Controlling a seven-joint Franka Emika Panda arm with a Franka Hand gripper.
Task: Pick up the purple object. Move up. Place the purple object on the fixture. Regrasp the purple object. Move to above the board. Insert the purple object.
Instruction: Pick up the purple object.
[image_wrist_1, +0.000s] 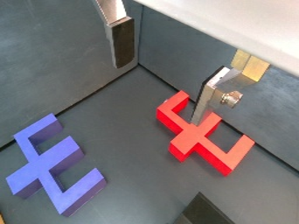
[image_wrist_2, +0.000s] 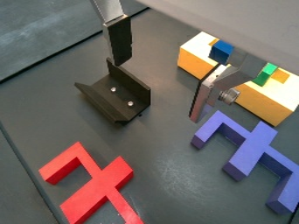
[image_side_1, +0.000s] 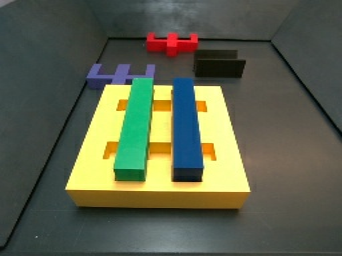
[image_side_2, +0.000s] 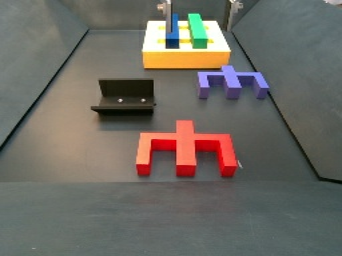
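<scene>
Currently I read the gripper (image_wrist_2: 163, 74) as spread wide and empty in both wrist views: one silver finger (image_wrist_1: 121, 39) and the other (image_wrist_1: 214, 94) stand apart with nothing between them, hanging above the dark tabletop (image_wrist_1: 105, 122). Working left to right in a side view, the fixture (image_side_2: 126, 97) stands toward the left edge, the red object (image_side_2: 186, 150) lies near the middle, and the purple object (image_side_2: 231, 80) lies flat on the tabletop toward the right edge, close beside the yellow board (image_side_2: 187, 48), apart from the gripper. The board sits at the far edge and carries a blue bar (image_side_2: 173, 33) and a green bar (image_side_2: 197, 29) side by side.
</scene>
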